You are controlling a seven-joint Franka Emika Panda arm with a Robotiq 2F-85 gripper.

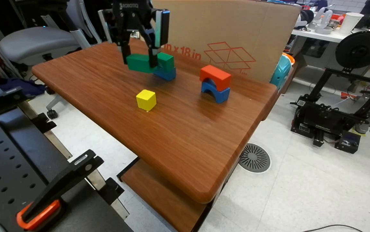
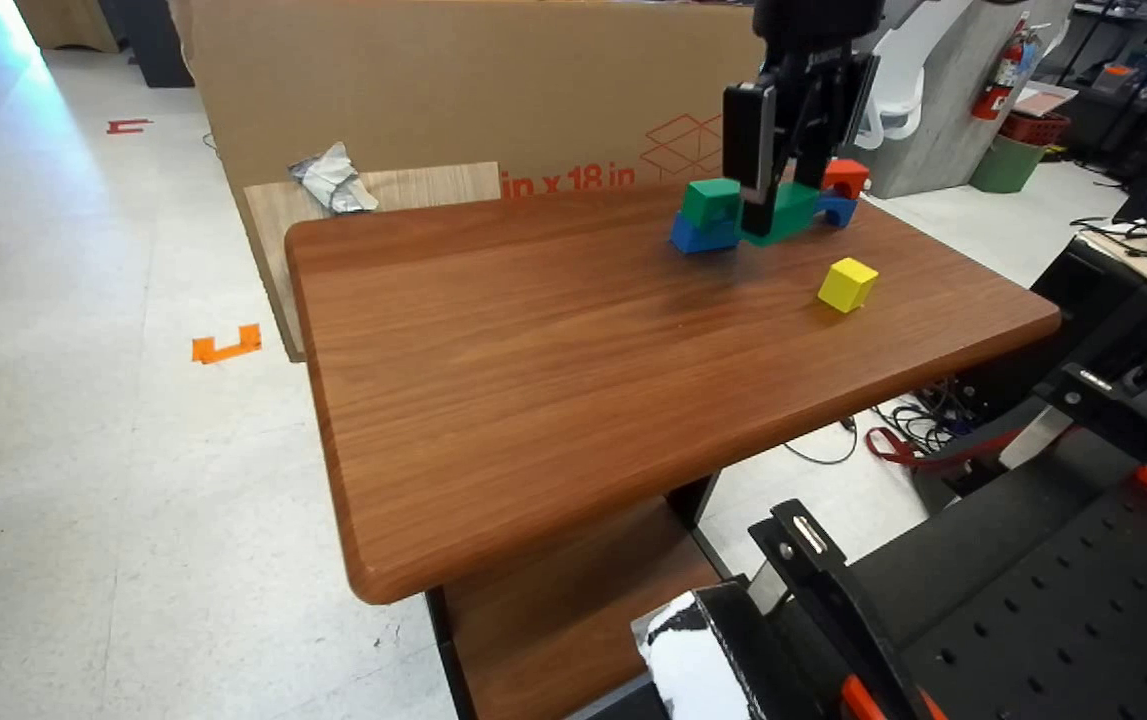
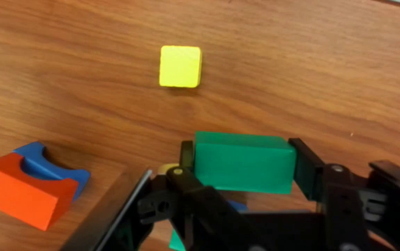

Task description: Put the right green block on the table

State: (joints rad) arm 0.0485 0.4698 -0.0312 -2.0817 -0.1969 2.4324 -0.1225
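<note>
The right green block is a wide, flat teal-green block [image 1: 138, 63]; it also shows in an exterior view [image 2: 788, 213] and in the wrist view [image 3: 244, 169]. My gripper [image 1: 140, 59] is shut on its two ends. The fingers also show around it in the wrist view [image 3: 243, 160]. The block hangs level above the reddish-brown table [image 1: 185, 135], apart from it. A smaller green block [image 1: 166, 61] rests on a blue block [image 1: 165, 74] close behind the held block; it also shows in an exterior view [image 2: 710, 203]. In the wrist view my gripper mostly hides that stack.
A yellow cube [image 1: 146, 100] stands on the table in front of the held block. A red arch [image 1: 216, 77] sits on a blue arch [image 1: 220, 93] to one side; the red arch also shows in the wrist view [image 3: 22, 195]. A large cardboard box [image 1: 236, 32] stands along the back edge.
</note>
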